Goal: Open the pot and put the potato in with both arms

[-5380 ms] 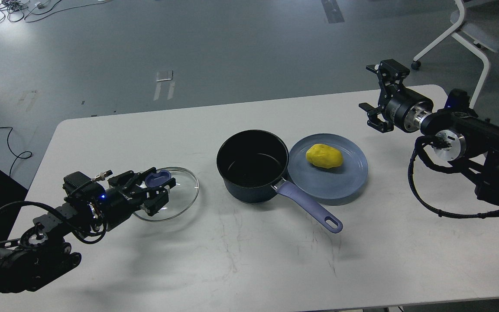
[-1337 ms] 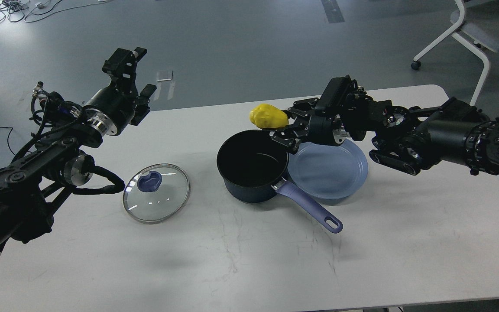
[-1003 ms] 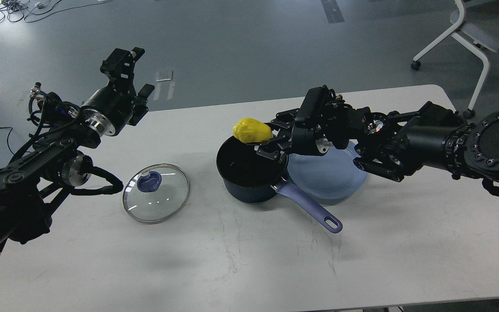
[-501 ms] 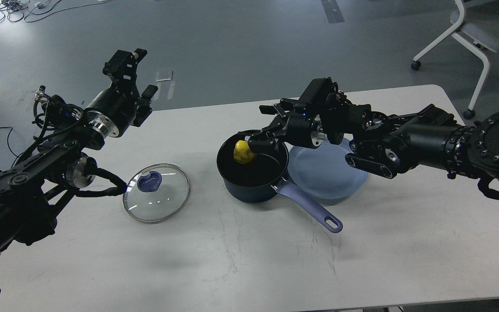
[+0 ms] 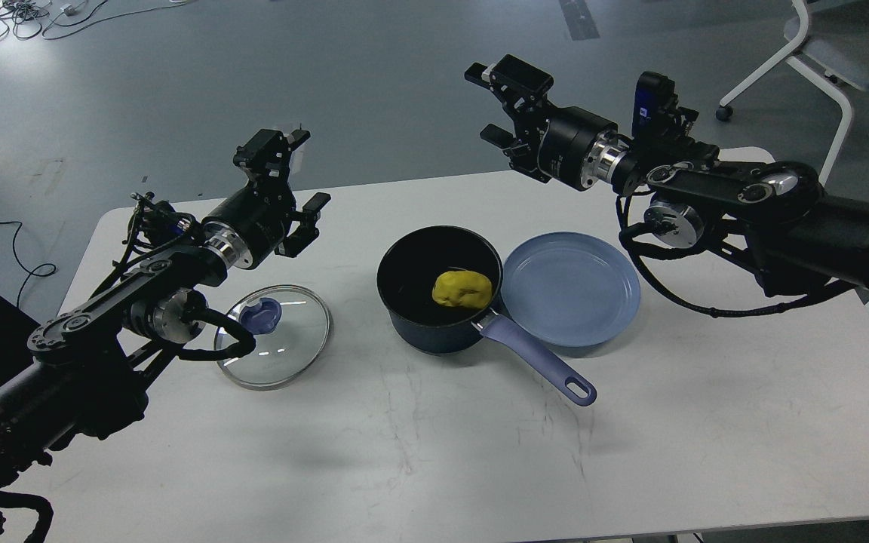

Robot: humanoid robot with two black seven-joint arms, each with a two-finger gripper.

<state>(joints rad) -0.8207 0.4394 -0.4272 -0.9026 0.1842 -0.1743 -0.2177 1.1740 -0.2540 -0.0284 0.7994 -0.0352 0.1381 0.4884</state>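
Observation:
The dark pot (image 5: 412,324) with a purple handle stands open at the table's middle. The yellow potato (image 5: 463,288) lies inside it. The glass lid (image 5: 291,343) with a blue knob lies flat on the table to the pot's left. My left gripper (image 5: 291,177) is open and empty, raised above the table behind the lid. My right gripper (image 5: 498,102) is open and empty, raised high behind the pot.
An empty blue plate (image 5: 570,289) sits against the pot's right side. The white table (image 5: 442,452) ends at a front edge near the bottom of the view. A white chair (image 5: 827,53) stands on the floor at the far right.
The potato has dropped from my right gripper into the pot and settled. My right gripper has risen up and back. My left gripper has moved right, toward the table.

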